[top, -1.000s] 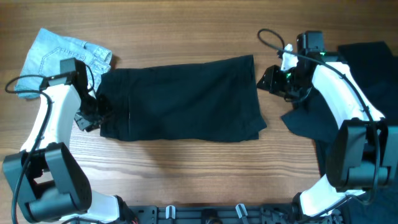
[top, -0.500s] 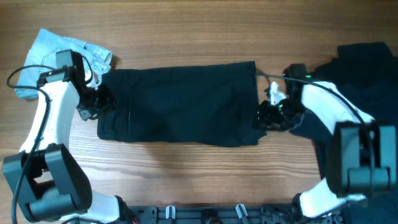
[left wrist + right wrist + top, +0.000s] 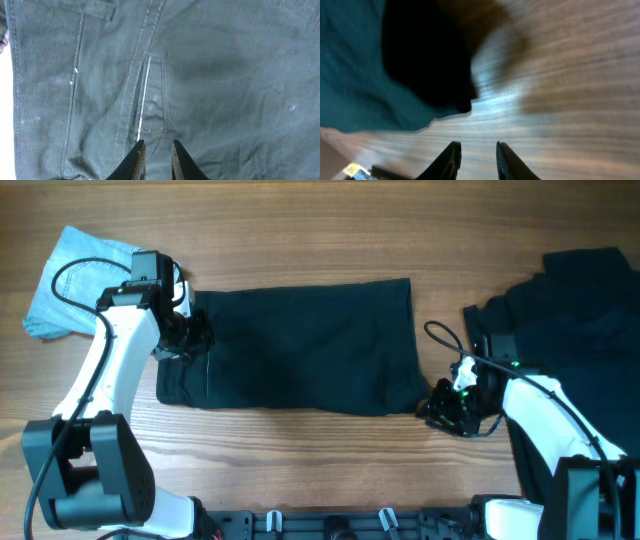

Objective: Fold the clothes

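Black shorts lie spread flat across the middle of the table. My left gripper is over their left end; in the left wrist view its fingers are slightly apart just above the stitched fabric, holding nothing. My right gripper is by the shorts' lower right corner, with its fingers open over bare wood and the dark corner of the shorts just ahead of them. The light-blue denim pair lies at the far left.
A pile of dark garments covers the right side of the table. A black cable loops above the right wrist. The wooden tabletop shows above and below the shorts.
My left gripper has moved right onto the shorts' left end. My right gripper has moved down from the upper right corner to the lower right corner. The shorts' right edge is now straighter.
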Robot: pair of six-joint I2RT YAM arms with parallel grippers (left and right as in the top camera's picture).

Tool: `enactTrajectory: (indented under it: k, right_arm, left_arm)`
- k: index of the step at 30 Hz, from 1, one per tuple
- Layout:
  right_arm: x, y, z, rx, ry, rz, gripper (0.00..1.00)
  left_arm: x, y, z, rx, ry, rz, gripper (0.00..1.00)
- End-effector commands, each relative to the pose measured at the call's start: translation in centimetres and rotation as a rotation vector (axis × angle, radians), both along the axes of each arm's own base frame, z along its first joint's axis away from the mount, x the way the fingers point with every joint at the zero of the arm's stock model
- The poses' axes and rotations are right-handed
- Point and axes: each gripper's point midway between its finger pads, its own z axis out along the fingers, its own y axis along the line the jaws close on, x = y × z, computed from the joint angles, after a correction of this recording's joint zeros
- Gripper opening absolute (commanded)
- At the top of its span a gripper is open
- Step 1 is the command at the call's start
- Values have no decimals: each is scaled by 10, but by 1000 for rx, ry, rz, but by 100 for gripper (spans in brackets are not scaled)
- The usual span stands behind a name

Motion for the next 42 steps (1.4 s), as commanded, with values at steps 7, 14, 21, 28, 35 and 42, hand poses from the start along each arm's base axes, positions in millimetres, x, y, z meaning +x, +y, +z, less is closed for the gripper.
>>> enactTrajectory:
  k: [7, 14, 21, 28, 35, 42]
  right_arm:
    - [16, 10, -26, 55, -23, -38, 39]
    - [13, 13, -32, 73, -11, 6, 10]
    - [30, -47, 1, -299, 55, -5, 4]
    - [31, -48, 3, -308, 54, -8, 4]
    - [32, -50, 3, -319, 50, -8, 4]
    - [19, -88, 1, -462, 122, -77, 4]
  left_arm:
    - [3, 3, 0, 11, -5, -4, 21]
    - [1, 3, 0, 10, 4, 4, 23]
    - [-20, 11, -3, 53, 94, 28, 40]
    - [19, 54, -4, 123, -54, 147, 61]
    - [48, 30, -61, -34, -46, 65, 40]
    - [57, 76, -65, 80, -76, 217, 4]
